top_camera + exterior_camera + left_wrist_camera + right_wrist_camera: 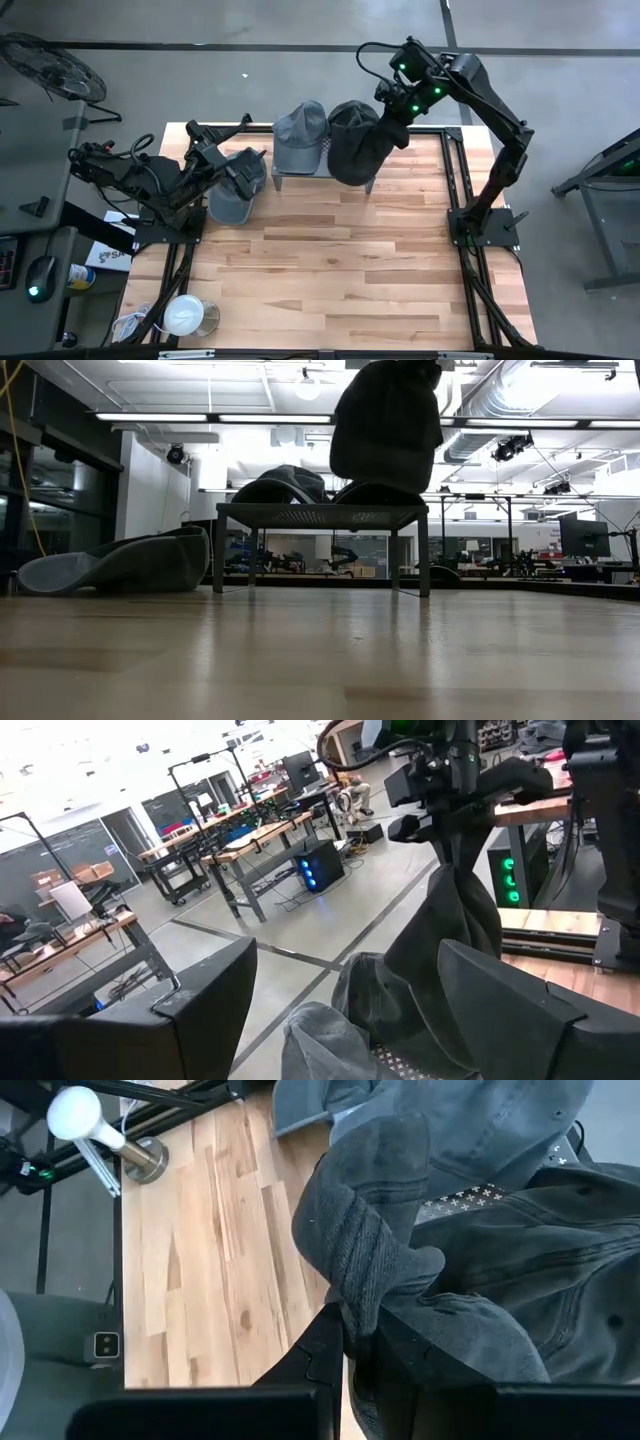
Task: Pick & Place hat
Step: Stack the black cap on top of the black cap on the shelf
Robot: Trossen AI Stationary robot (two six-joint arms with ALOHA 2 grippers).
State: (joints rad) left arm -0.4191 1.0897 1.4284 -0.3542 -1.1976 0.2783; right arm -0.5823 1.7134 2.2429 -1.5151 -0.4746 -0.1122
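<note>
High view: right gripper (pixel 392 122) is up over the back edge of the table (pixel 340 270), fingers pressed together on a dark knit hat (pixel 352 150) that hangs down from it, pinched at one edge. Hat dangles above the right end of a small metal rack (pixel 322 172) standing near the table's back edge. A grey cap (pixel 299 138) sits on the rack's left part; low view shows another dark cap (pixel 378 493) on the rack right under the hanging hat (pixel 386 425), whether they touch cannot tell. Right wrist view: the two fingers clamp a fold of ribbed knit fabric (pixel 370 1250), with grey caps and the rack's perforated top just behind.

Left gripper (pixel 250 166) is at the table's left side, fingers spread wide, holding nothing, right above a grey cap (pixel 231 198) lying on the wood left of the rack. Low view has that cap (pixel 120 565) flat on the tabletop, apart from the rack leg.

Front left corner of the table: white lamp-like object (pixel 184 315).
</note>
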